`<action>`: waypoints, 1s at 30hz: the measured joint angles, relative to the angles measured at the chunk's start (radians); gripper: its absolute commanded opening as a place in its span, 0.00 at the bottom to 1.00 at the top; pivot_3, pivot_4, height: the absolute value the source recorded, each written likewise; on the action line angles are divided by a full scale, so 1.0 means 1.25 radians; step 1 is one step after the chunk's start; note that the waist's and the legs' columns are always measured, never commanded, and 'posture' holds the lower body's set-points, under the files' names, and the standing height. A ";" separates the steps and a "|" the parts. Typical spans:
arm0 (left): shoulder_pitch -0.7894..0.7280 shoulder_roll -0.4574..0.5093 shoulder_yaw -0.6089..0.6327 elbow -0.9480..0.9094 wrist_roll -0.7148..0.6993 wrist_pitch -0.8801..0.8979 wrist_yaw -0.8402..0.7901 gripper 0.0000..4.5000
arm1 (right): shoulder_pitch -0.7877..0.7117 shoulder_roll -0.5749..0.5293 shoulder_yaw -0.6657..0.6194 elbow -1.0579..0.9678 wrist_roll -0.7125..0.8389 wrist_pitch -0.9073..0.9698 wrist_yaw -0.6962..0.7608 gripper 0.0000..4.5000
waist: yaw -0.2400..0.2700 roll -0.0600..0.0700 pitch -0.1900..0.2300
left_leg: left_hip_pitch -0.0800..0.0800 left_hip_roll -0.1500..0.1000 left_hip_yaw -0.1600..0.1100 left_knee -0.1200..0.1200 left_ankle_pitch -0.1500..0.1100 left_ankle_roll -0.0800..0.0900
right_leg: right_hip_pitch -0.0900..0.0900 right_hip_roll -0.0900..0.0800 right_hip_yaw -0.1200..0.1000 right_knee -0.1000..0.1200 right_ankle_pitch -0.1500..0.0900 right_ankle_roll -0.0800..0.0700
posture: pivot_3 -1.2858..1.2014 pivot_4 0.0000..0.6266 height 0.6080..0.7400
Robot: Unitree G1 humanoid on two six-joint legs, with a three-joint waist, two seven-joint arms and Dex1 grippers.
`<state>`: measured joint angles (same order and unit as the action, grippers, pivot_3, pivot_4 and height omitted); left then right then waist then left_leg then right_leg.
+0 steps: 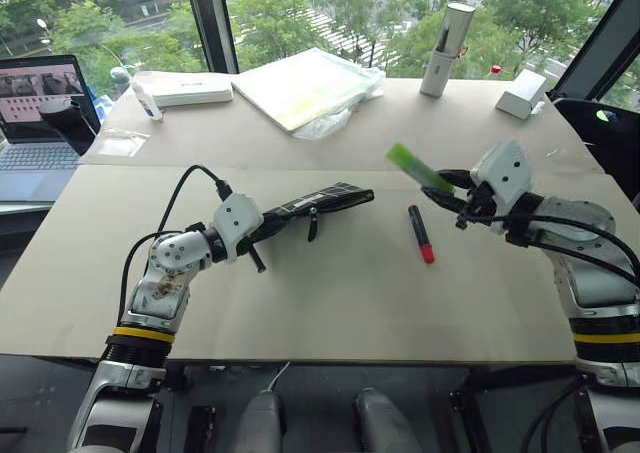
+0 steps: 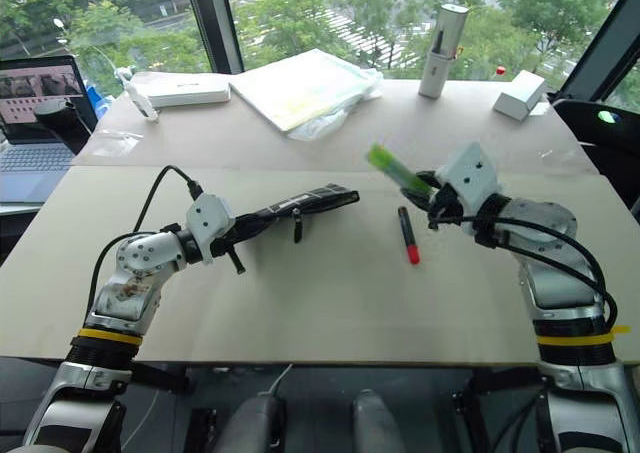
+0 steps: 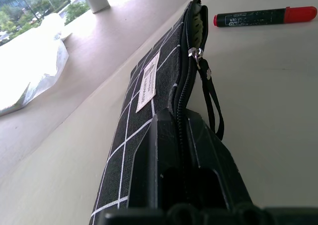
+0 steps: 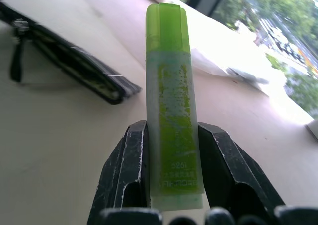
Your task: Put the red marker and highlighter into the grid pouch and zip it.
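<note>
Head view first: the left gripper (image 1: pixel 262 235) is clamped on 1 end of the pouch (image 1: pixel 320 201) and holds it just off the table (image 1: pixel 330 303), open end pointing toward the other arm. I'd guess that's so the mouth stays steady and reachable for loading. The right gripper (image 1: pixel 440 188) has the highlighter (image 1: pixel 418 167) pinched by its base, cap end sticking up and out toward the pouch, well clear of the table. The marker (image 1: pixel 421 233) lies flat on the table just below and slightly inboard of that right gripper, between the 2 arms, not touched by anything.

Left wrist view: the fingers are closed tight on the pouch's near end, right along the zipper line. The zipper looks closed for most of its length, the pull (image 3: pixel 198 55) and its cord (image 3: pixel 213 98) hanging off the side further out from the fingers. Mouth gapes a bit at the far end. The marker sits on the table past that far end, red cap pointing right.

Right wrist view: 2 fingers (image 4: pixel 126 170) squeezing the highlighter low on its barrel, so the jaws are narrow, held apart by the barrel. Most of the body sticks out past the tips, which should make poking it into the pouch easier. The pouch's open end is off to the side ahead of the fingers.

Nothing's in the pouch yet as far as I can tell.
</note>
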<state>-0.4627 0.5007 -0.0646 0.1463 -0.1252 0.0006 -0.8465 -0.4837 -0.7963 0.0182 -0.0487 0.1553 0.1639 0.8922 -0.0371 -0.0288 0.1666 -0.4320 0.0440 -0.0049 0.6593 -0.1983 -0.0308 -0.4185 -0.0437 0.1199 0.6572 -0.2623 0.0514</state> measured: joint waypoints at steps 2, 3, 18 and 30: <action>0.000 0.000 0.000 0.000 0.000 0.000 -0.001 0.00 | 0.006 -0.028 0.033 0.019 -0.037 -0.061 0.037 0.23 | 0.000 0.000 0.000 | 0.000 0.000 0.000 0.000 0.000 0.000 | 0.000 0.000 0.000 0.000 0.000 0.000 | 0.52 0.24 0.93; 0.000 0.000 0.000 0.000 0.000 0.000 -0.001 0.00 | 0.005 -0.034 0.045 0.036 -0.058 -0.089 0.048 0.23 | -0.001 0.000 0.000 | 0.000 0.000 0.000 0.000 0.000 0.000 | 0.000 0.000 0.000 0.000 0.000 0.000 | 0.52 0.24 0.93; -0.003 -0.009 -0.012 -0.001 0.003 0.000 -0.022 0.00 | -0.106 0.043 0.134 0.197 -0.180 -0.225 0.038 0.23 | 0.001 0.000 0.000 | 0.000 0.000 0.000 0.000 0.000 0.000 | -0.001 0.000 0.000 0.001 0.000 0.000 | 0.52 0.24 0.93; -0.003 -0.009 -0.028 0.001 0.005 -0.004 -0.032 0.00 | -0.170 0.083 0.180 0.249 -0.240 -0.231 0.053 0.23 | -0.004 0.000 0.000 | 0.000 0.000 0.000 0.000 0.000 0.000 | -0.002 0.000 0.000 0.002 0.000 0.000 | 0.52 0.24 0.93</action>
<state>-0.4661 0.4894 -0.0991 0.1481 -0.1191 -0.0040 -0.8859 -0.6961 -0.6926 0.2430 0.2627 -0.1452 -0.1245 0.9583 -0.0421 -0.0288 0.1666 -0.4318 0.0441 -0.0047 0.6593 -0.1982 -0.0309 -0.4205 -0.0434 0.1205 0.6599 -0.2622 0.0511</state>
